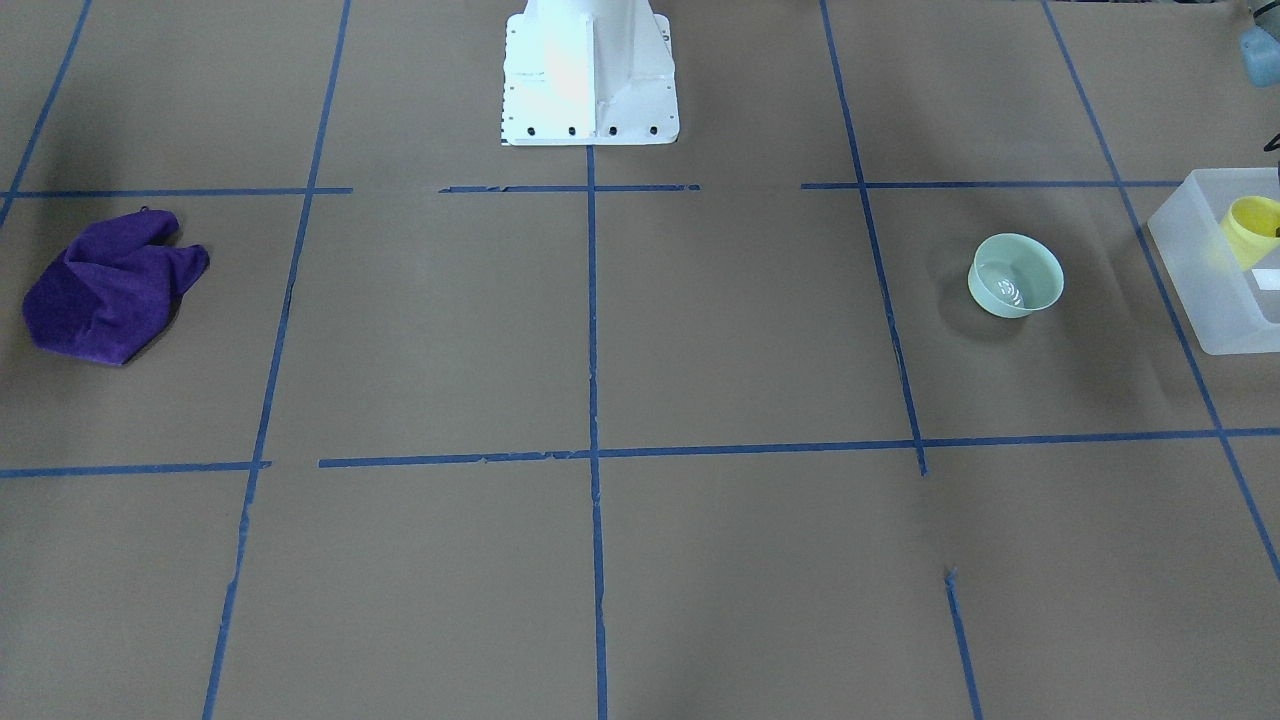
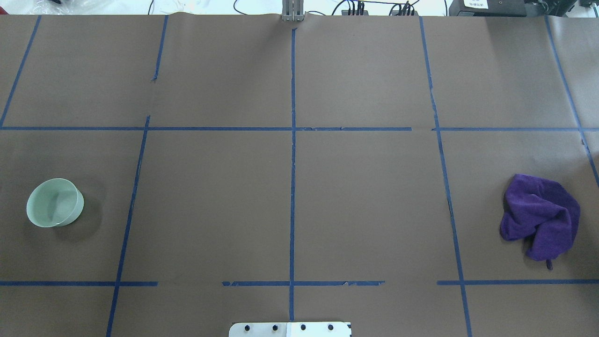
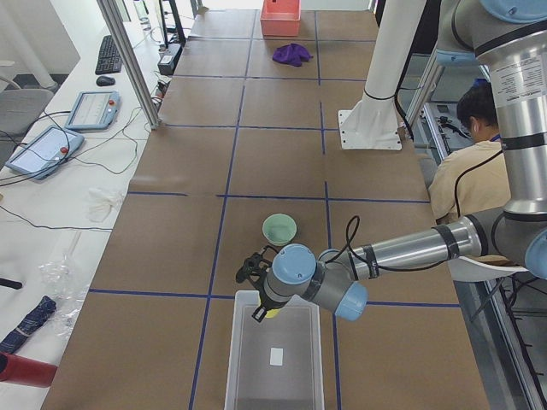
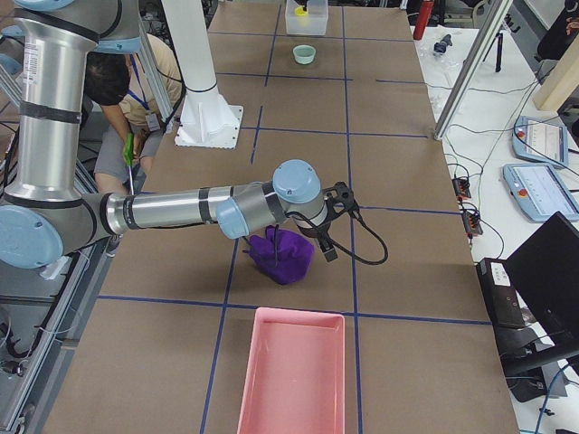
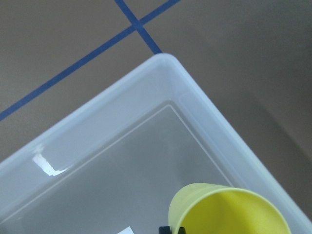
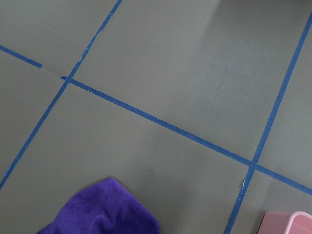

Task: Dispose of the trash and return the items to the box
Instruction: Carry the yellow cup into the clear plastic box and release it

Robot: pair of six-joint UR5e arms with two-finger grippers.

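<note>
Yellow plastic, the small cup (image 5: 229, 209) sits within the walls of the frosted translucent bin (image 5: 204, 107), close to one corner and tilted in the front-facing view. Whether it rests on the bin floor or hangs above it cannot be told. A small white label (image 3: 276, 355) lies on the bin floor, apart from the cup.

The left tool (image 3: 261, 309) is over that same end of the bin, right at the cup. Only a dark tip shows at the cup's rim in the wrist view, but the tool is clenched on the cup.

The pale mint-green bowl (image 1: 1015, 275) stands upright, mouth up, on the brown paper-covered worktop (image 2: 365, 196), near the bin but not touching it.

At the far end a crumpled purple cloth (image 1: 110, 295) lies on the worktop with the right tool (image 4: 324, 249) just above it; its state cannot be told. A pink tray (image 4: 291, 375) lies near the cloth, apart from it. Blue tape lines (image 2: 292, 187) grid the paper.
</note>
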